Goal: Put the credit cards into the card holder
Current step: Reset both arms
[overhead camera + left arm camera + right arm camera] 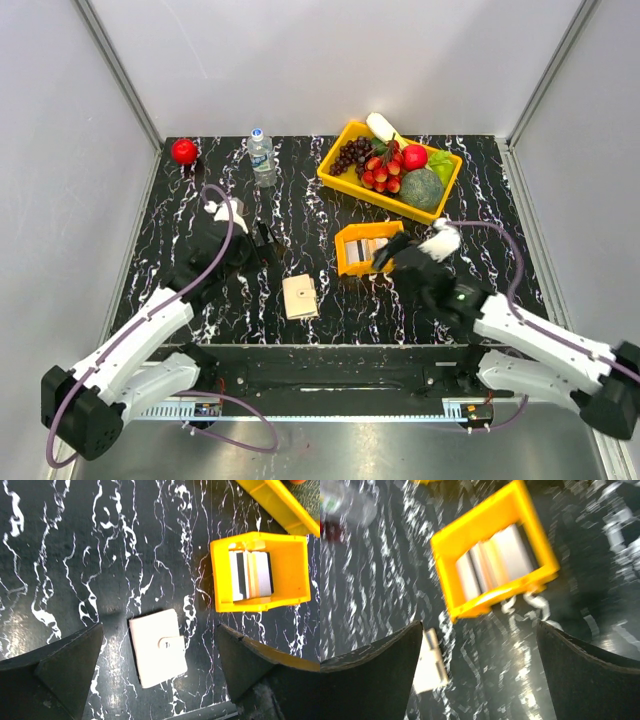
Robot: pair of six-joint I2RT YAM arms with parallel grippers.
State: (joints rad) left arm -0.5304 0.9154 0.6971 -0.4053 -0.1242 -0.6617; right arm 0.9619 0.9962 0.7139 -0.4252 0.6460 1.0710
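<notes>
Left wrist, credit cards [252,575] in orange tray [219,575], card holder [157,647] beside

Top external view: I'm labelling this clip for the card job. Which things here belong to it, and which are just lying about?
Job:
- credit cards, standing in the small orange tray
- card holder, lying closed, apart from the tray

Lying about:
- water bottle
- red round object
- big yellow bin of fruit
</notes>
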